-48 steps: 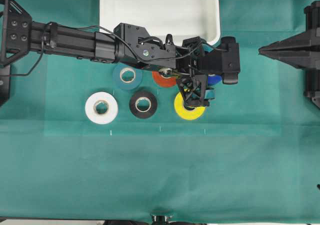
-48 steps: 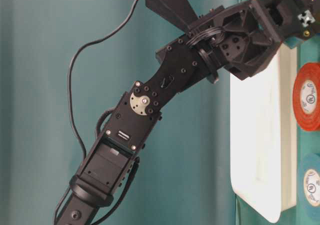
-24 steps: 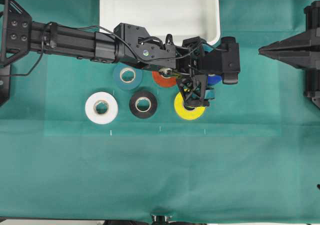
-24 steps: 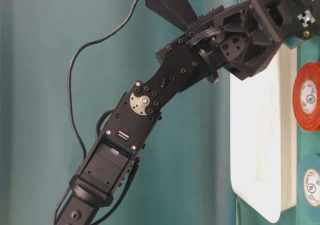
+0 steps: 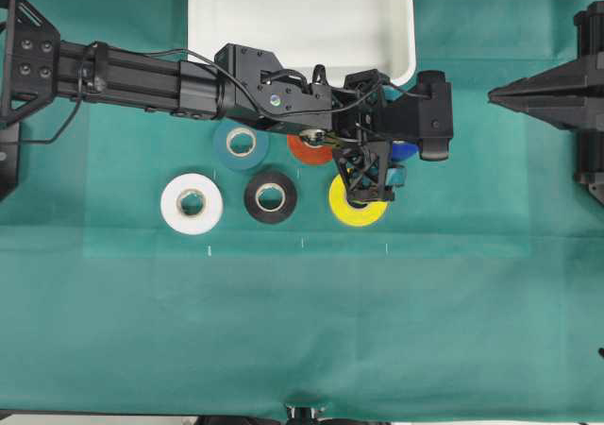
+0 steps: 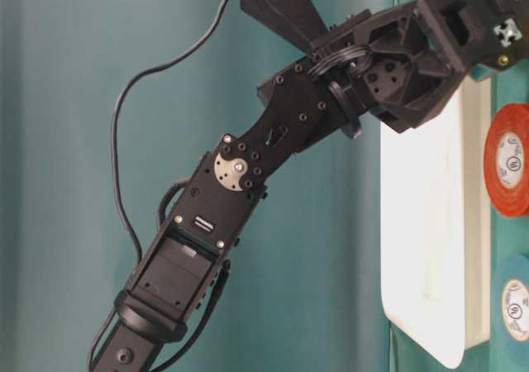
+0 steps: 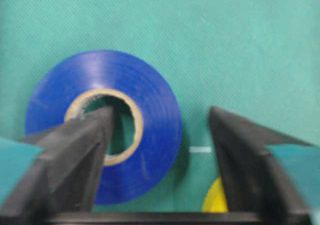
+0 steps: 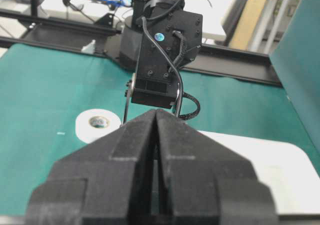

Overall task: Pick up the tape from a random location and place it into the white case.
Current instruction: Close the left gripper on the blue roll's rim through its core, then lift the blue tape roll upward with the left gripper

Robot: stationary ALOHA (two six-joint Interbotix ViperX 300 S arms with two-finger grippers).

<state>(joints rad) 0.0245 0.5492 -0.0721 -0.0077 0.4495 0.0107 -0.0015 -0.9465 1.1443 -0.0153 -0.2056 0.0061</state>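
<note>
Progress: grasp under way; the roll is not yet lifted, and carrying it to the case is all still to do.
White roll (image 5: 192, 203): farthest left on the green cloth (image 5: 283, 331), well apart from the work.
Teal roll (image 5: 240, 144): flat, beside the arm, left of the orange roll.
Black roll (image 5: 270, 196): flat, between the white and yellow rolls.
Orange roll (image 5: 308, 149): partly under the wrist, near the case's front rim.
Yellow roll (image 5: 357, 206): just beside the target; its edge shows in the wrist view next to the outer finger. Judged the likeliest thing to be nudged as the jaws draw in.
Left gripper (image 7: 159, 135): down over the target, one finger in the core hole, the other outside the rim on bare cloth. Jaws part-way wide with a gap left at the outer wall; not yet clamped on it.
The tape (image 7: 102, 125): deep blue, lying flat on the cloth, mostly hidden under the claw from overhead, near the case's front right corner.
The white case (image 5: 302, 19): at the top, nothing visible in the part that shows, just beyond the claw; the path looks short.
Right gripper (image 8: 157, 135): far right, parked off the work, jaws pressed together, holding nothing.
</note>
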